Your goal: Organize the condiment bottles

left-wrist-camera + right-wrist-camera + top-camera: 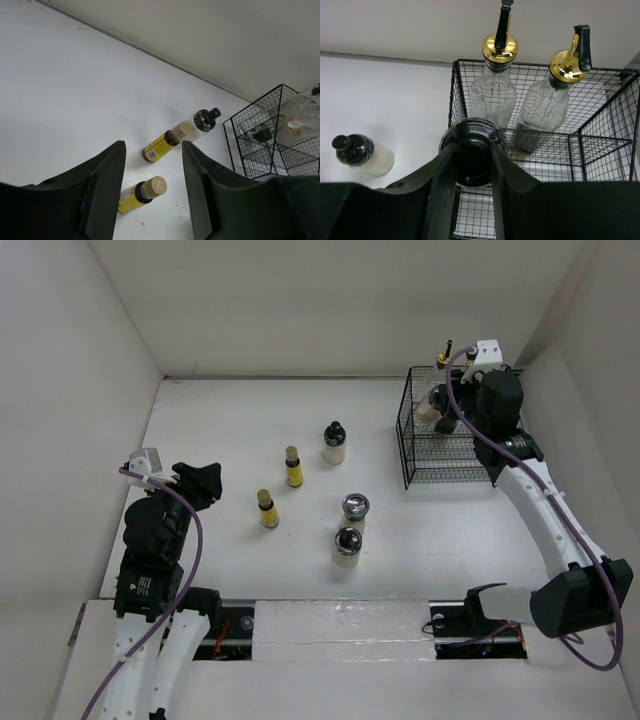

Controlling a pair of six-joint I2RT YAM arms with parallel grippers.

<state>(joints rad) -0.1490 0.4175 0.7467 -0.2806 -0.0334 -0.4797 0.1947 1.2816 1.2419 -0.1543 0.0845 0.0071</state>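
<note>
- Your right gripper [471, 146] is clenched on the lid of a black-lidded jar [470, 170], over the left part of the black wire basket [408, 430].
- The view there is crowded, but that jar hangs above the basket's floor.
- Two glass cruets [492, 92] with gold spouts stand upright side by side inside the basket, behind the held jar.
- A cream jar [334, 444] with a black cap stands on the table [220, 420] left of the basket, apart from it.
- Two yellow bottles [293, 468] with tan caps stand farther left of the basket than that jar.
- Two silvery-lidded jars [356, 507] stand close together, left of the basket and nearer the arm bases.
- Your left gripper [152, 150] is released, with nothing between its fingers, well to the left of the basket beyond the yellow bottles.
</note>
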